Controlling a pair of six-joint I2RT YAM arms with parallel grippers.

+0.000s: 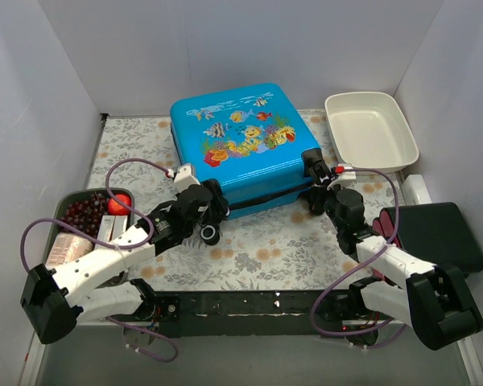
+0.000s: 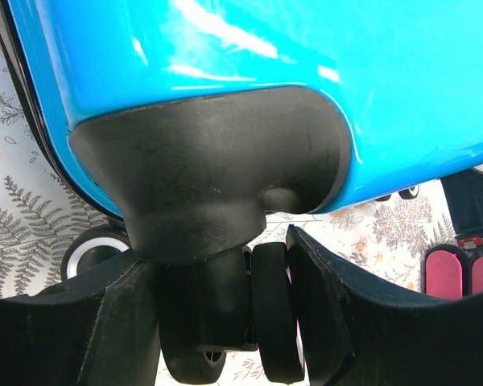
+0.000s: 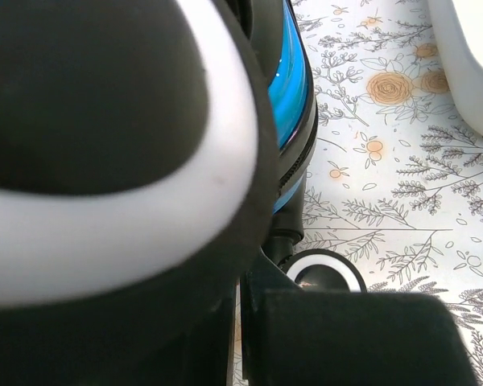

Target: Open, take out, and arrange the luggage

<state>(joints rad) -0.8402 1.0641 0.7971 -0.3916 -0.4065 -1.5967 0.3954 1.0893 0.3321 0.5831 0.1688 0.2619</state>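
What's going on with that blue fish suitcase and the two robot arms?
Two robot arms are working on a bright blue hard-shell suitcase with a fish print, which lies flat and closed on the flower-patterned table. The left gripper has its fingers on either side of a black corner wheel and looks clamped on it. The right gripper is at the other near corner; its grip is unclear. The suitcase is not yet open.

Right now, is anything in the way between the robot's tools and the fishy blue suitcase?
Nothing visible is in the way. The left tool has its fingers on either side of a wheel on the luggage, and the right tool sits close up against another wheel at the other near corner.
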